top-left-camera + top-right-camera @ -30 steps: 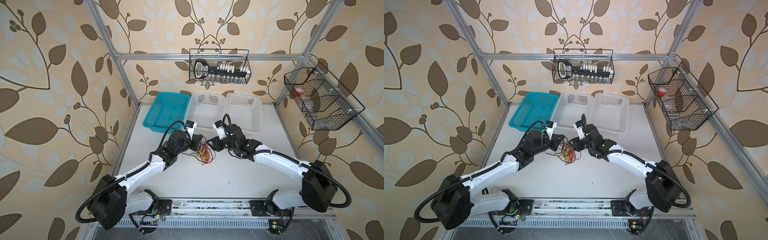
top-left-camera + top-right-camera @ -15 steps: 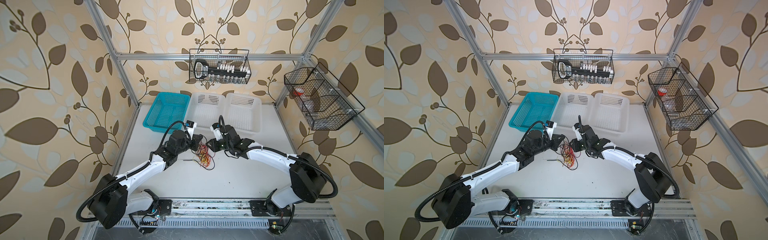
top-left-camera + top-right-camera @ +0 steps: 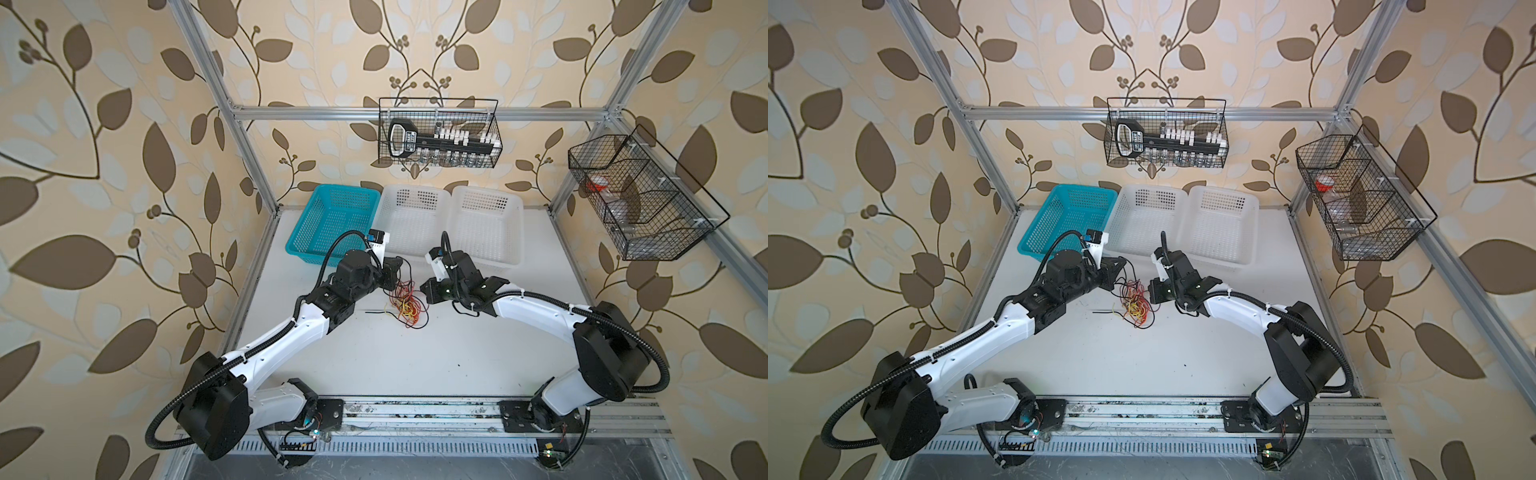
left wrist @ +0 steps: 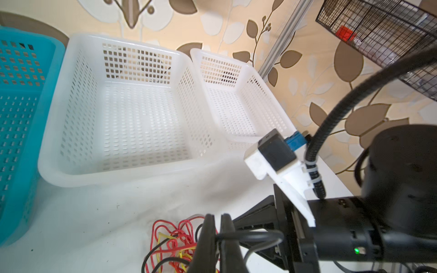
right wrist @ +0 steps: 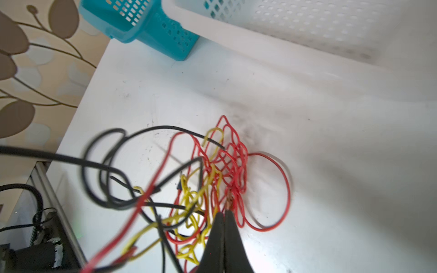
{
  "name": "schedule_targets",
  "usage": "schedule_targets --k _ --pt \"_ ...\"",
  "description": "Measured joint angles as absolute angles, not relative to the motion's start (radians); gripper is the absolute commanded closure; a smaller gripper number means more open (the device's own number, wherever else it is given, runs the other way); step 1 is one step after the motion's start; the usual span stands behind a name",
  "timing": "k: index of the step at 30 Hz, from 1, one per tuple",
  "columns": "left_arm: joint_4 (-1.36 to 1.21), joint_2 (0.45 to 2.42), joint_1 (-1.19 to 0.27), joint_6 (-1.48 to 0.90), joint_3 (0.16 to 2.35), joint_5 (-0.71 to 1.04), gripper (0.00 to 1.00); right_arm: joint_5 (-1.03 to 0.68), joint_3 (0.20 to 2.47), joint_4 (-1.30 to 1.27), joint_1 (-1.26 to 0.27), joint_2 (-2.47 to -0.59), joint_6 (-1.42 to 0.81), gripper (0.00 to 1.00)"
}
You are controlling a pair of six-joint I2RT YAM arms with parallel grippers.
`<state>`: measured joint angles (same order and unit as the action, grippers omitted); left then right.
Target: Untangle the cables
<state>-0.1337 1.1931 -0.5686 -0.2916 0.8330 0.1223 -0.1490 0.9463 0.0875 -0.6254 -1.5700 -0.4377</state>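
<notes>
Finds the cables in one loose knot of red, yellow and black on the table, just in front of the middle white basket

Clamps the left gripper tight on a black cable, by the look of the left wrist view, off the basket's near left corner in both top views

Pinches the right gripper closed on what looks like the bared end of a red cable, in front of the basket's near right corner

Puts the knot nearer the right gripper's jaws, with the left gripper farther off

Runs the heap's longer side away from the basket's front rim, so crosswise to the line between the grippers

Calls, in all likelihood, for drawing the two held strands apart along the line of that rim, black one way, red the other

Risks dragging the whole bundle along, given yellow loops snarled through its middle
</notes>
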Motion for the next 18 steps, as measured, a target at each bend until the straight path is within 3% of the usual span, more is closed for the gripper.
schedule_targets --k 12,18 --pt "-0.081 1.179 -0.569 -0.287 0.878 0.131 1.0 -0.138 0.899 0.074 -0.618 -1.427 -0.381 0.59" --pt "-0.075 1.18 -0.569 -0.287 0.878 0.148 1.0 -0.163 0.93 0.075 -0.637 -1.41 -0.383 0.56"
